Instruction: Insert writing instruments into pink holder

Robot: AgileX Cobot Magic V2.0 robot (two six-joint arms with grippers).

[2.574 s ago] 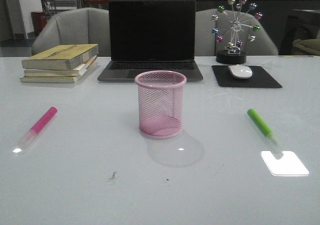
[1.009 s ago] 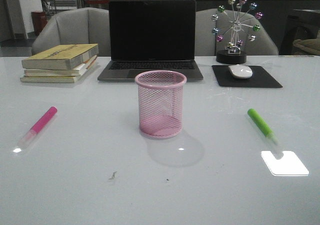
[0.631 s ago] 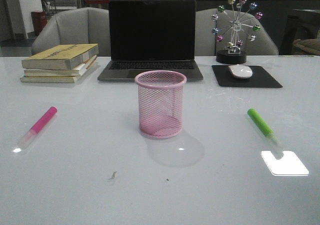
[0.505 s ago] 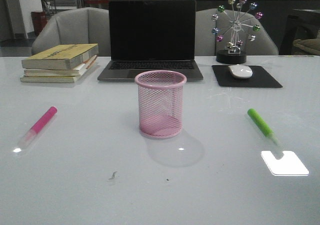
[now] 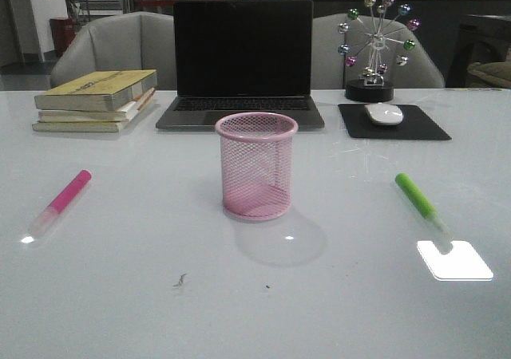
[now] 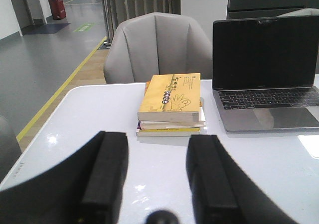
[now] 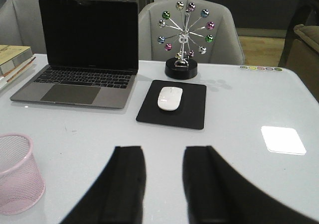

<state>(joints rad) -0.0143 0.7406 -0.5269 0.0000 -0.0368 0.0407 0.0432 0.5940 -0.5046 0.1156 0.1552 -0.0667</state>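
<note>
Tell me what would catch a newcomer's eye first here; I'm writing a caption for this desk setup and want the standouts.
The pink holder stands upright and empty at the table's centre, in front of the open laptop. A pink highlighter lies flat to its left and a green highlighter to its right, both well apart from it. Behind the mouse, a desk ornament with coloured balls glints.

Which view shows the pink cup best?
Front view: the pink cup stands whole and upright at mid-table, open rim and mesh wall unobstructed, empty. The right wrist view catches only part of it, cut off at the frame edge. The left wrist view doesn't show it.
</note>
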